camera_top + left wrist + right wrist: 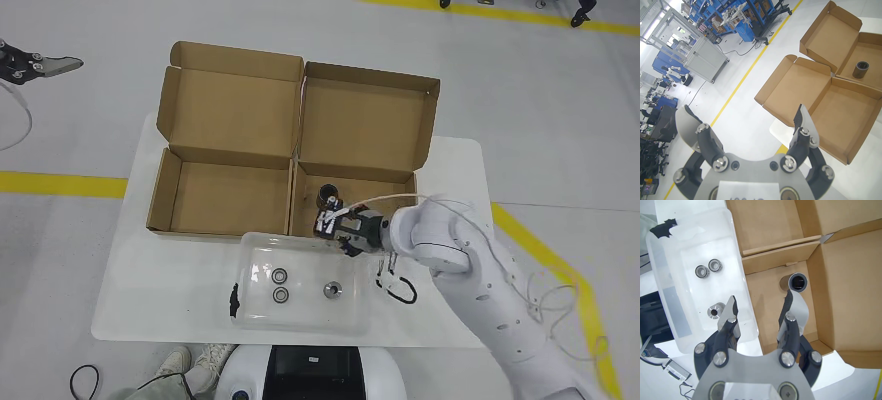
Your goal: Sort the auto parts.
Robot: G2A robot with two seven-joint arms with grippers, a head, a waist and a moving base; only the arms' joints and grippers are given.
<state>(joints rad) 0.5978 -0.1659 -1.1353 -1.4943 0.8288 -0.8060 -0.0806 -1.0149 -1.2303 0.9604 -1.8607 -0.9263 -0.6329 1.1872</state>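
Right pincer (761,295) hangs spread where tray (659,262) with 2 bearings (701,271) meets box (829,298).

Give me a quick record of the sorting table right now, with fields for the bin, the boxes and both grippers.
clear bin: two bearings side by side, one metal bushing
right box: lid open, one dark cylinder standing upright
left box: lid open, touching the right box
right gripper: open, holding nothing, above the bin's edge by the right box
left gripper: open, holding nothing, off the table over the floor
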